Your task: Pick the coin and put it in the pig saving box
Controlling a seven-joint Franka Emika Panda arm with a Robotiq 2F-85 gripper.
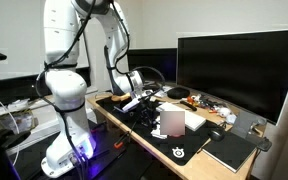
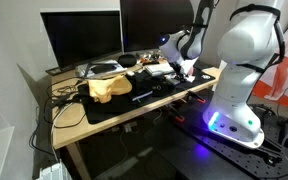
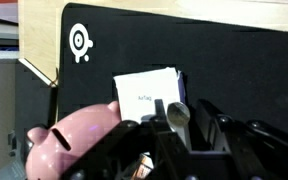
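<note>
1. Although the coin (image 3: 177, 116) shows as a silvery, round-topped piece standing upright between the jaws, the wrist view does not settle whether they are clamped on it or merely flank it; I cannot tell.
2. Judged from that, the pick-up is either in hand or only just made. The whole second half is left: carrying the coin over and dropping it into the pig.
3. The pig saving box (image 3: 79, 138) sits on the left of the jaws in the wrist view, close by but apart from the coin. Its slot shows.
4. The pig is a smooth, glossy pink body, all rounded curves. The coin looks like thin metal with a dull sheen. The jaws are black and hard-edged.
5. Beyond the jaws a flat white card (image 3: 144, 85) lies on a matte black mat (image 3: 234, 60) printed with a white ring logo (image 3: 78, 42). Further left, the mat ends against the pale wooden surface (image 3: 36, 35).
</note>
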